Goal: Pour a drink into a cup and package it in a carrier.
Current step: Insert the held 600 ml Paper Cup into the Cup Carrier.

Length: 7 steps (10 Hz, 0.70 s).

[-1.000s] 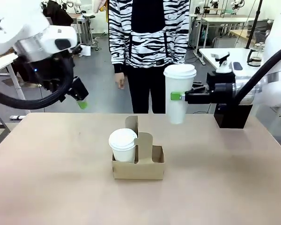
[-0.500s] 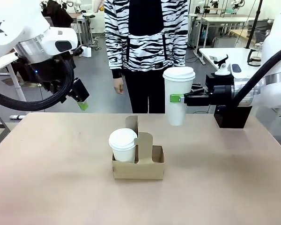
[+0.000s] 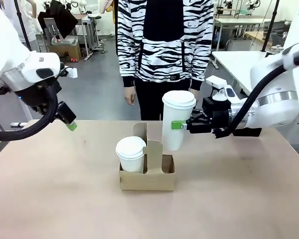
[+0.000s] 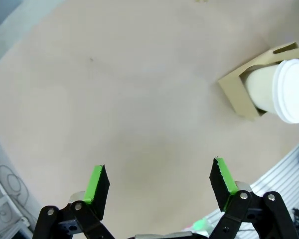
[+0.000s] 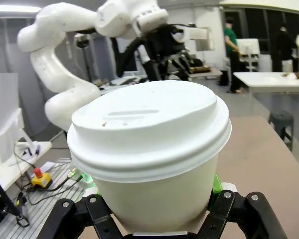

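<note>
Left: the left gripper point(image 3: 70, 124) hung above the table's point(image 3: 50, 189) left edge, its jaws spread wide and holding nothing. Centre: the carrier point(image 3: 147, 175) stood on the table with one lidded cup point(image 3: 130, 154) seated in its left slot. Right: the right gripper point(image 3: 182, 125) was clamped on a second lidded cup point(image 3: 175, 120), held upright just above the carrier's right slot.

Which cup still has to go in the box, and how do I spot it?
Look at the brown table, then at the cardboard carrier in its middle. Just above the carrier's right side hangs a tall white lidded cup, held in the right gripper. The other cup sits in the carrier; this one hangs in the air.
</note>
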Available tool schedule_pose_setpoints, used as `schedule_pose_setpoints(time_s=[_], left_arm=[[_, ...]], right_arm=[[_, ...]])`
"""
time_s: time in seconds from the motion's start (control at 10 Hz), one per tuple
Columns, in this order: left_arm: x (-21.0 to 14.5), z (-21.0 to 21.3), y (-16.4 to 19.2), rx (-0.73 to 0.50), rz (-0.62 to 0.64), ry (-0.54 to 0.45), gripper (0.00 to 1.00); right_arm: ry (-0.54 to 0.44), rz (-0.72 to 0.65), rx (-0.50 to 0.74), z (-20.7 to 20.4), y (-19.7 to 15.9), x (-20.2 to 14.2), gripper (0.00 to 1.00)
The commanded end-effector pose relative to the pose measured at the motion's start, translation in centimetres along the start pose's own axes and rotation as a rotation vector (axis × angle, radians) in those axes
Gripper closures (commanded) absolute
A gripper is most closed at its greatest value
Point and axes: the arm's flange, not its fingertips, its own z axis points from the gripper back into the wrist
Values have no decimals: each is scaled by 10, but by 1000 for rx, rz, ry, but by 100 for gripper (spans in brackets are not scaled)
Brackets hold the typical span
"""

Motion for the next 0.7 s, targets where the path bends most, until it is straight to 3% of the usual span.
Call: schedule_pose_setpoints(time_s=[0.0,0.4,0.5,0.6], left_arm=[[-13,-8,6,-20,-81,-44,0],[-7,-18,2,-94,-137,-27,0],[-11,-15,0,-16,-116,-17,0],[-11,-15,0,-16,-116,-17,0]], right_arm=[[-40,48,98,1,-13,-13,20],[-47,30,154,-20,-15,-40,20],[-51,32,158,-21,-18,-46,20],[-41,29,162,-23,-21,-52,20]])
